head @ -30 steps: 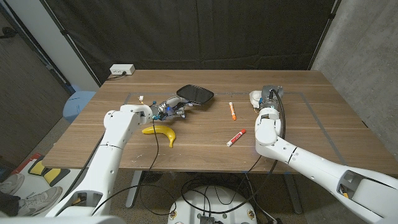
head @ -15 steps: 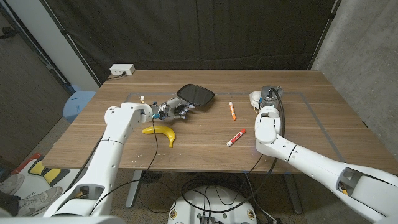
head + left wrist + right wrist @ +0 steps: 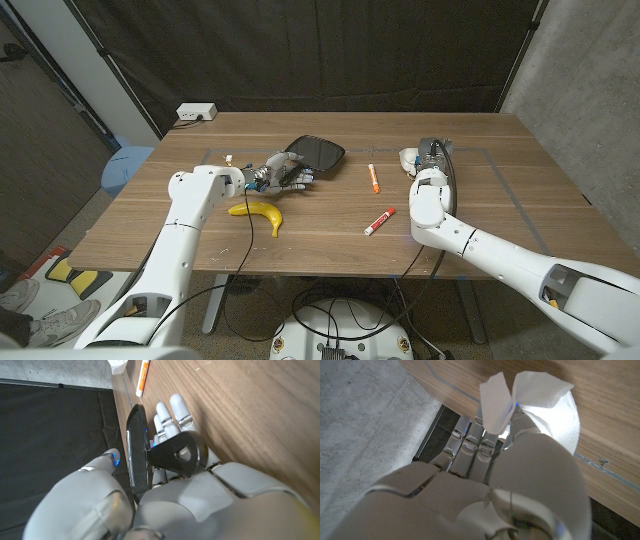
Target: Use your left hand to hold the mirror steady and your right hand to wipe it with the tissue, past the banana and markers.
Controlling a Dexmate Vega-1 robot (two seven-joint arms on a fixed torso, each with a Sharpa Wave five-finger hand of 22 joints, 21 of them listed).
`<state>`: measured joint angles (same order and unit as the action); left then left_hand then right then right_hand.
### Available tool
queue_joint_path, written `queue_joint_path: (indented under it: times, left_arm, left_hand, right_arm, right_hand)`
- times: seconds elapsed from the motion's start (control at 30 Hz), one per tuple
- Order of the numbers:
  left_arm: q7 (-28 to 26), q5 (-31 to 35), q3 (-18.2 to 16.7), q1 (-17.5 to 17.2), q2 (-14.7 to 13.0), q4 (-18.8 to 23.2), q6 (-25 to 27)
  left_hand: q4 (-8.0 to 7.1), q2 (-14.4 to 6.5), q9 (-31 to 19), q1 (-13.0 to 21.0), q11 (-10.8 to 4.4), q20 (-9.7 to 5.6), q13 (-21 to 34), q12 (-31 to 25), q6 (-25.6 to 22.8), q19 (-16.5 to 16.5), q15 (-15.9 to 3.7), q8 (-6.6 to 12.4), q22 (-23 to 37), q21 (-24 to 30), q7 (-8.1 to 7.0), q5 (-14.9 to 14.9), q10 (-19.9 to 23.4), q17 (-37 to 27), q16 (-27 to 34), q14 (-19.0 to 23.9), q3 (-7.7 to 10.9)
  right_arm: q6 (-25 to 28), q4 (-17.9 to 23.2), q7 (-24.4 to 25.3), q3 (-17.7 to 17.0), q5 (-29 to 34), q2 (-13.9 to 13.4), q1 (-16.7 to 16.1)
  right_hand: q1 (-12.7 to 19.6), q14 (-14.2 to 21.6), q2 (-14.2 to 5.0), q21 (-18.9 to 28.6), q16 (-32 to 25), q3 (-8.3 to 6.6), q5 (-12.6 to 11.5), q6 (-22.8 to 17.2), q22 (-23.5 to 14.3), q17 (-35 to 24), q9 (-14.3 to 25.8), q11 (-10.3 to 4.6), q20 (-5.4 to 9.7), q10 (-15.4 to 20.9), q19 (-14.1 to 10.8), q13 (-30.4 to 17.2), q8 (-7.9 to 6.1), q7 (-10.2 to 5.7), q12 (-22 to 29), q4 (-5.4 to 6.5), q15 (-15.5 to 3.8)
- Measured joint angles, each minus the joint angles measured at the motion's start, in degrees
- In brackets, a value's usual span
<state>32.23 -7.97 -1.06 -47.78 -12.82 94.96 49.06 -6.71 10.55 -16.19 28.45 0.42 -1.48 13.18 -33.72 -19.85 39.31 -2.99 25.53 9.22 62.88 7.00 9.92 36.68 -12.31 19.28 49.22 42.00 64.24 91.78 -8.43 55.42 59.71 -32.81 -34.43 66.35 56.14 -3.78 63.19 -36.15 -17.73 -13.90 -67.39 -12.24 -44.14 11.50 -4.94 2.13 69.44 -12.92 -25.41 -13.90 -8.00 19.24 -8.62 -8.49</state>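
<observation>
while loose, mirror [image 3: 316,152] in left hand [image 3: 282,174]

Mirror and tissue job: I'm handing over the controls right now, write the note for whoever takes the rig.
Left hand: opening, the mirror loose at its handle end; the left wrist view shows it between thumb and fingers.
Right hand: at the table's right side, pinching the white tissue.
Between the hands lie an orange marker and a red marker.
Done: tissue picked up.
Left: carry the tissue across, past the markers, to the mirror and wipe it while the left hand steadies it.
</observation>
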Motion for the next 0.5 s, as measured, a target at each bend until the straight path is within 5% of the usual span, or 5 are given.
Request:
queue_joint_path:
  times: [0.1, 0.27, 0.5]
  left_arm:
    - [0.0, 0.0, -0.2, 0.0, 0.1, -0.3, 0.0]
    - [1.0, -0.7, -0.6, 0.0, 0.2, -0.5, -0.9]
    - [2.1, -2.0, -1.2, -0.7, 0.4, 0.7, -1.4]
  left_hand:
    - [1.02, 0.6, 1.0, -0.6, 1.03, 2.74, -0.9, 3.6, 3.0, -2.7, 1.7, -1.78, 0.0, -3.4, -0.51, 0.0, -3.9, 0.9, -2.6, -5.3, -2.12]
    - [2.62, -0.3, 1.8, -2.2, 2.89, 6.48, -1.5, 9.1, 8.3, -7.3, 4.29, -4.38, 0.2, -8.8, -1.33, 0.3, -10.2, 1.1, -6.1, -13.4, -5.45]
    - [3.88, -1.1, 2.1, -3.0, 6.04, 10.32, -0.8, 16.5, 21.2, -16.8, 8.41, -10.1, 0.3, -17.0, -0.34, 0.5, -21.4, 0.7, -8.9, -28.2, -9.04]
  right_arm:
    - [0.6, 0.0, -4.5, 0.0, 1.3, 0.0, 0.0]
    - [1.2, -1.1, -10.3, 3.4, 2.7, -0.5, 3.2]
    - [1.5, -1.3, -17.1, 6.0, 4.6, -1.3, 5.7]
  right_hand:
    - [-0.3, -1.1, -0.31, 0.6, 0.9, 0.19, 0.3, 0.9, 0.0, 0.9, 0.4, -0.33, 0.12, -1.5, 0.7, -0.2, 0.5, 0.83, -1.0, 0.19, 0.23]
    - [-2.5, -5.0, -1.45, 1.5, 2.7, 1.33, 0.4, 7.8, 0.5, 2.7, 0.8, -0.95, 0.05, -7.0, 3.1, 0.2, 2.62, -0.13, -4.4, 1.29, 1.25]
    - [-8.7, -16.7, 0.85, 0.0, 14.6, 1.68, -0.6, 25.7, 2.0, 13.8, -0.4, -0.58, -1.63, -23.9, 8.2, 4.0, 3.97, -0.74, -9.5, 2.48, 4.26]
